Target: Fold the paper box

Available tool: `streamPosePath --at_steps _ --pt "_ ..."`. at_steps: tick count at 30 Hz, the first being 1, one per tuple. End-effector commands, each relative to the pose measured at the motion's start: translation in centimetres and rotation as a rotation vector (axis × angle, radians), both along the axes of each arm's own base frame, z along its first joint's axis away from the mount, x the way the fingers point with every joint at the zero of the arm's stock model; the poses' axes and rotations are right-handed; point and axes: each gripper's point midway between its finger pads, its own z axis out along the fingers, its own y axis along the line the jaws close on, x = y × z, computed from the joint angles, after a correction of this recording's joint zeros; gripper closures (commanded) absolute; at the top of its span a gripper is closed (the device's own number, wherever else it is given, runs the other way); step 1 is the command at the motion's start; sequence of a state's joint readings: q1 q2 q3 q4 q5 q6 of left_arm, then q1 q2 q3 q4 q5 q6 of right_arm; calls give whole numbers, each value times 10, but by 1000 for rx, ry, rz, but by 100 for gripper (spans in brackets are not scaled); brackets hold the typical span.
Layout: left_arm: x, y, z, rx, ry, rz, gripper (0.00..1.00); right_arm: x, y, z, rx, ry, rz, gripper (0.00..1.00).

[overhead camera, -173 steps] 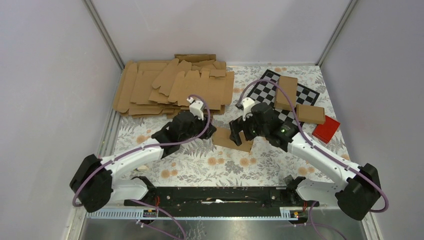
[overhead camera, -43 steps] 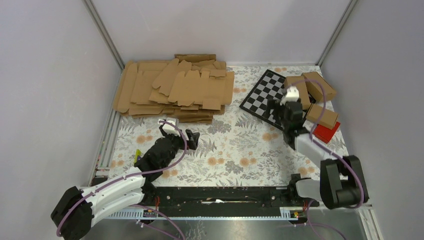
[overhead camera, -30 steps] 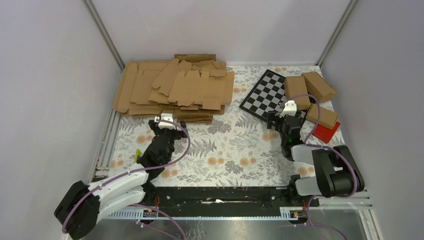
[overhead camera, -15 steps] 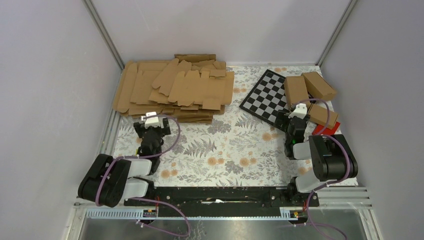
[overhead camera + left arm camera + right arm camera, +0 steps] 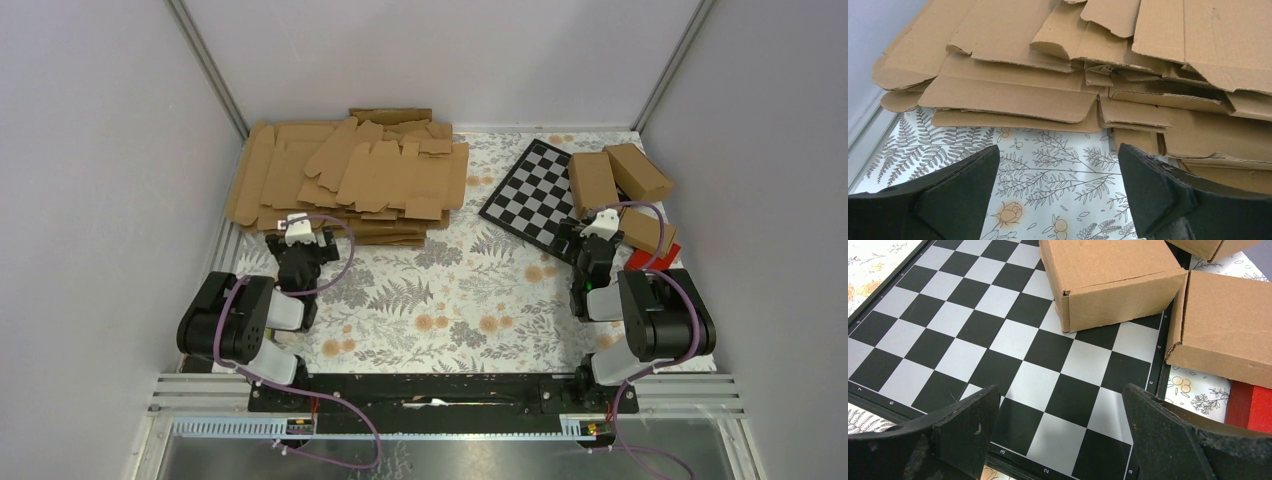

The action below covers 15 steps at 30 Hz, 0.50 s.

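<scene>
L gripper (image 5: 1058, 150) jaws wide apart, empty, near left, just short of flat cardboard stack (image 5: 1048, 95). R gripper (image 5: 1060, 390) likewise apart, empty, at chessboard (image 5: 973, 330) near edge; folded boxes (image 5: 1113, 275) far right.

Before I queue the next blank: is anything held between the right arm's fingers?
No, in the right wrist view the right fingers stand wide apart, with only the chessboard showing between them.

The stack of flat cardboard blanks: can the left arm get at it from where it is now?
Probably yes. The left gripper is open and faces the near edge of the stack of flat cardboard blanks; only floral tablecloth lies between them.
</scene>
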<state>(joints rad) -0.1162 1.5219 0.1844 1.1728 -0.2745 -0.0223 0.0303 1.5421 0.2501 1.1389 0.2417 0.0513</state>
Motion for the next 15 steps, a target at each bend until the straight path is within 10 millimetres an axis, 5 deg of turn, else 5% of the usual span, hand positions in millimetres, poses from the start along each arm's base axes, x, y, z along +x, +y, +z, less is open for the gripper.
streamPosePath --at_steps 1,15 --pt "16 -7 31 -43 -113 -30 1 6 0 14 8 -64 -1 0" --pt "18 -8 30 -44 -108 -30 1 6 0 14 9 -64 -1 0"
